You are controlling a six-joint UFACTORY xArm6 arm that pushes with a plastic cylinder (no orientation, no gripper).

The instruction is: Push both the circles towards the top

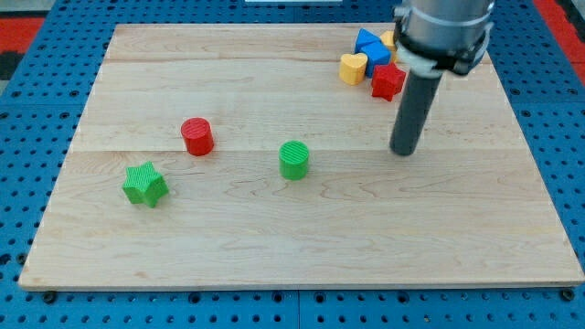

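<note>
A red circle block (196, 136) sits left of the board's middle. A green circle block (293, 159) sits near the middle, lower and to the right of the red one. My tip (403, 151) rests on the board well to the right of the green circle, touching no block. The dark rod rises from it to the arm at the view's top right.
A green star block (144, 184) lies at the lower left. At the top right, a yellow heart (353, 68), a red star (388, 80) and blue blocks (370, 46) cluster, partly hidden by the arm. The wooden board (274, 256) lies on blue pegboard.
</note>
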